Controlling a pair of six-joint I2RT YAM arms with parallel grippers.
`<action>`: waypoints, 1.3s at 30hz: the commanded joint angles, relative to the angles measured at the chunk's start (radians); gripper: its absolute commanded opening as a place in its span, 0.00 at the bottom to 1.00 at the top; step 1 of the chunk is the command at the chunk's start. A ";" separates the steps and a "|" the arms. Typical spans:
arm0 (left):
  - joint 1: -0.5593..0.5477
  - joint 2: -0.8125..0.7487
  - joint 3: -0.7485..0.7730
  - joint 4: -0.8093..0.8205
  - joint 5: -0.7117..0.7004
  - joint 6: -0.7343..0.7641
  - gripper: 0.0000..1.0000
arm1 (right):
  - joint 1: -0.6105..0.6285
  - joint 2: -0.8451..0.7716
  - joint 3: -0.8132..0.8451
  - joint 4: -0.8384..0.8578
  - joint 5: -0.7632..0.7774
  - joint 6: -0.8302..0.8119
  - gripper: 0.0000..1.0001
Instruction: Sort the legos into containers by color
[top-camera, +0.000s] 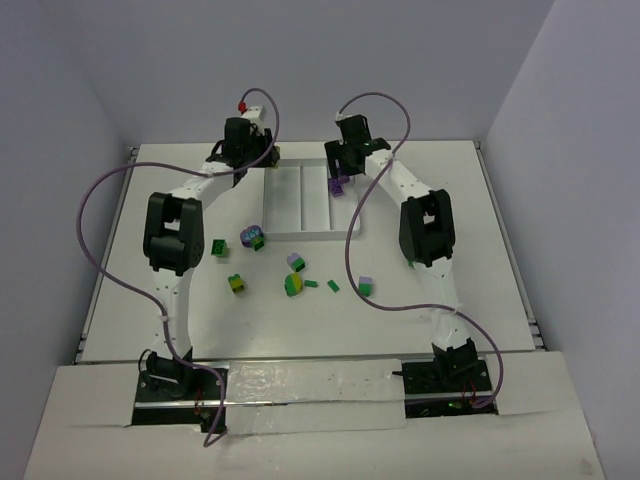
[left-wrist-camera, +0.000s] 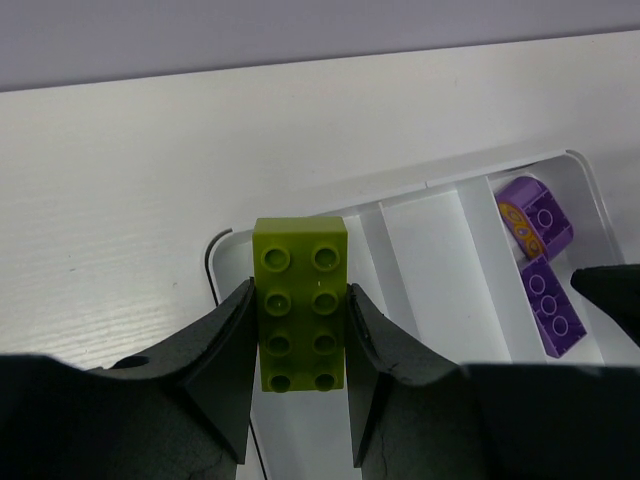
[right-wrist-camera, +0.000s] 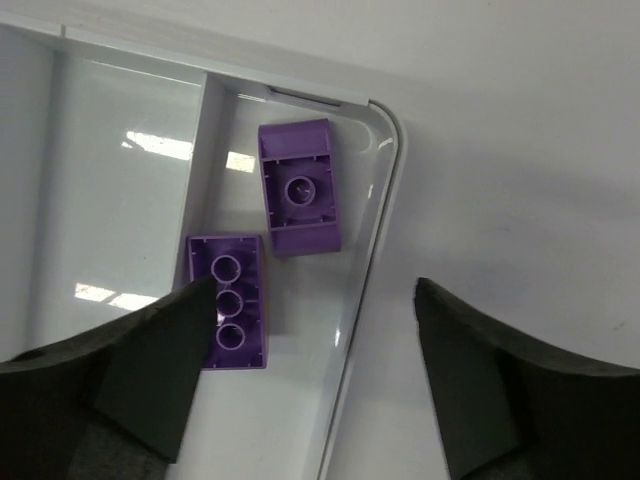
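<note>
My left gripper (left-wrist-camera: 300, 335) is shut on a yellow-green brick (left-wrist-camera: 300, 300) and holds it over the far left corner of the white tray (left-wrist-camera: 430, 250). In the top view this gripper (top-camera: 245, 152) sits at the tray's (top-camera: 300, 200) far left. My right gripper (right-wrist-camera: 315, 290) is open and empty above the tray's right rim (right-wrist-camera: 385, 190). Two purple bricks (right-wrist-camera: 300, 200) (right-wrist-camera: 228, 300) lie underside up in the right compartment. They also show in the left wrist view (left-wrist-camera: 548, 215). In the top view the right gripper (top-camera: 340, 172) hovers by them (top-camera: 338, 186).
Loose legos lie on the table in front of the tray: a purple-green cluster (top-camera: 253, 238), a green brick (top-camera: 219, 247), a yellow-green and green one (top-camera: 236, 283), a lilac one (top-camera: 296, 262), a yellow and green one (top-camera: 294, 284), small green ones (top-camera: 333, 286), a lilac-green one (top-camera: 366, 286).
</note>
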 joint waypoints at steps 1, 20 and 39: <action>-0.011 0.036 0.078 -0.003 -0.029 -0.005 0.16 | 0.012 -0.128 -0.042 0.022 -0.060 0.032 0.93; -0.014 -0.074 0.076 -0.136 -0.022 0.022 0.75 | 0.015 -0.321 -0.161 0.011 -0.096 0.059 0.99; 0.023 -0.770 -0.683 -0.497 -0.311 0.008 0.79 | 0.017 -0.619 -0.524 0.074 -0.103 0.075 1.00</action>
